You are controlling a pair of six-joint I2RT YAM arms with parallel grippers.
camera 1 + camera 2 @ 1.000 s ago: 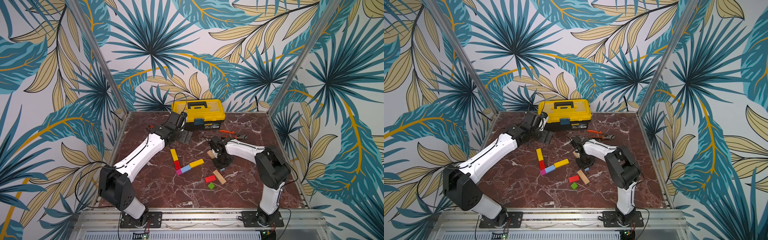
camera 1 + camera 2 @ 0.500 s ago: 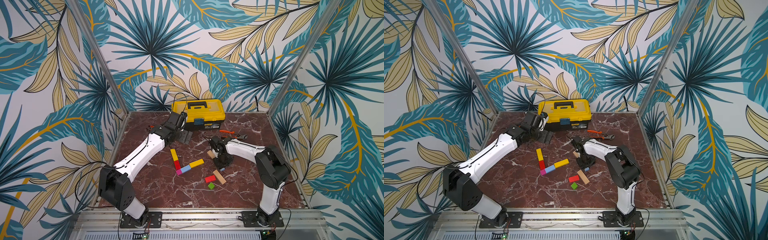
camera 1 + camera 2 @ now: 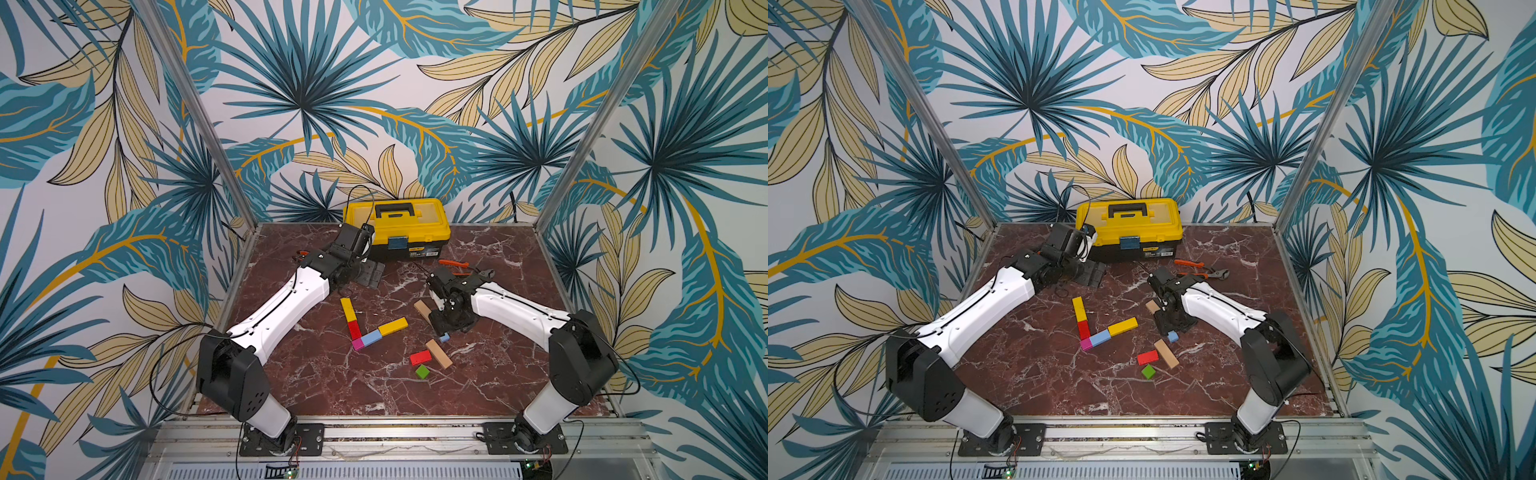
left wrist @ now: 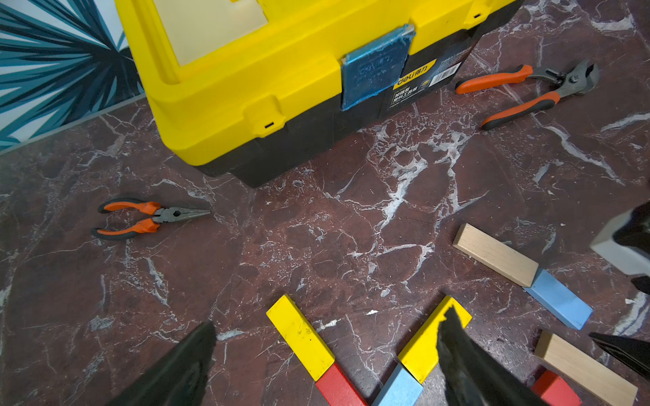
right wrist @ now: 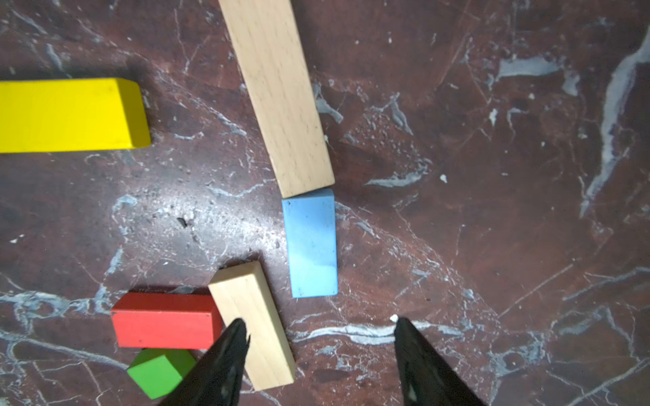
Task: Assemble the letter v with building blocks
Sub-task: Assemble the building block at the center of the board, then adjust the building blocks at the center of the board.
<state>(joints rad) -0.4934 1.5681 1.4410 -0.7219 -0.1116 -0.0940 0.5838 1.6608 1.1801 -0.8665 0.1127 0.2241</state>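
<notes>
**Right tool** (image 5: 320, 322): the jaws stand partly apart with nothing between them. The loose light-blue block (image 5: 311, 246) lies flat on the bench (image 5: 492, 175) just ahead of the fingertips and is not gripped. One finger (image 5: 228, 355) overlaps the near tan bar (image 5: 258, 309) in the right wrist view; contact cannot be determined.

**Left tool** (image 4: 327, 320): the jaws are wide apart and empty. In both top views it sits at the rear of the bench, near the yellow toolbox (image 3: 397, 226) and well apart from the blocks.

**Block layout**
- A partial V lies flat near the centre of the bench.
  - One arm is made of the yellow bar (image 3: 348, 309), the red block (image 3: 354, 329) and the magenta cube (image 3: 357, 344) at the vertex.
  - The other arm is made of the light-blue block (image 3: 371, 338) and the second yellow bar (image 3: 392, 326).
  - The pieces lie end to end, touching.
- The far tan bar (image 5: 278, 98) meets the loose light-blue block end to end, at a slight angle.
- The near tan bar touches the end of the loose red block (image 5: 163, 323). The green cube (image 5: 160, 372) lies just beside that red block.
- These five loose pieces lie on the right-arm side of the V, apart from it.

Orange-handled pliers (image 3: 1200, 270) lie behind the right arm, near the toolbox
</notes>
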